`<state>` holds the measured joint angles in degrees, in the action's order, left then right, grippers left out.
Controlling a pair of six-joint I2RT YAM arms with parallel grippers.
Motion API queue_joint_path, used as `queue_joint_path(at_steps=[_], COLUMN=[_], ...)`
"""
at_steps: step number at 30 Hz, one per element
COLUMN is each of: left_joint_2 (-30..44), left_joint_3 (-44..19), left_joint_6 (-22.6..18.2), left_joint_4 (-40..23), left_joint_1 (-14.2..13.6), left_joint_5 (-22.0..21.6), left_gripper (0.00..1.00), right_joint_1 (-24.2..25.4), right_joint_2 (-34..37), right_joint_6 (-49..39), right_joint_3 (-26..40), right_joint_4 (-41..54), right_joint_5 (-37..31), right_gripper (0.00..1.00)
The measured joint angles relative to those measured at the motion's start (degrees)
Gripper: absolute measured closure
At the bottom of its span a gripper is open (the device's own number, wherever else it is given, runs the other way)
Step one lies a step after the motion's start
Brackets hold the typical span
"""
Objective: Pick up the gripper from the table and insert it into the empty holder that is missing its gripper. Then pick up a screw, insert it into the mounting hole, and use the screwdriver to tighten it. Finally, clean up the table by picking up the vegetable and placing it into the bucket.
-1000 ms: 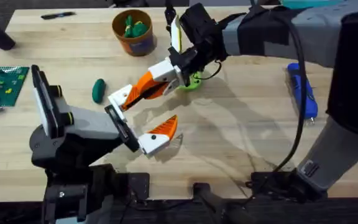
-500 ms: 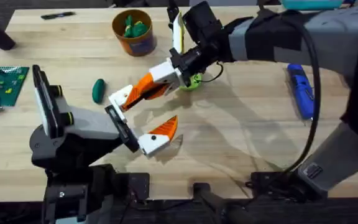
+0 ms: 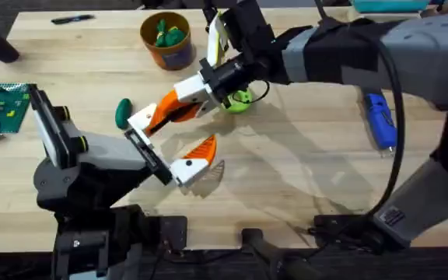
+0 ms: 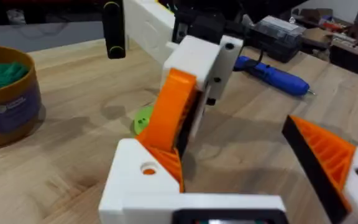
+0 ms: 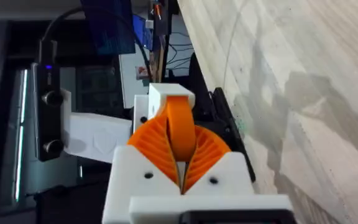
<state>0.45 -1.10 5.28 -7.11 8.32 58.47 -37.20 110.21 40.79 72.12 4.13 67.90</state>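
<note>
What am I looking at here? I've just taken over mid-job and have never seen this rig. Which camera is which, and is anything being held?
Two robot arms work at a wooden table. The wide picture looks down from above; the other two come from a camera on each wrist. The right gripper, reaching across, is shut on the orange fingertip and holds it at the white holder, the bare finger of the open left gripper. On the table lie a dark green vegetable, a blue screwdriver, a lime green disc and a bucket with green toy pieces inside.
</note>
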Motion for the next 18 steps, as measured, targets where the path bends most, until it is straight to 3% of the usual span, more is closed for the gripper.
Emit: queue_joint_path(at_steps=[18], left_joint_2=[0.42], left_joint_3=[0.0], left_joint_6=[0.35], left_joint_4=[-0.15], left_joint_1=[0.0], left_joint_5=[-0.19], left_gripper=[0.015], right_joint_1=[-0.13], right_joint_2=[-0.02], right_joint_6=[0.81], right_joint_3=[-0.02], right_joint_4=[-0.14], right_joint_5=[-0.98], right_gripper=[0.995])
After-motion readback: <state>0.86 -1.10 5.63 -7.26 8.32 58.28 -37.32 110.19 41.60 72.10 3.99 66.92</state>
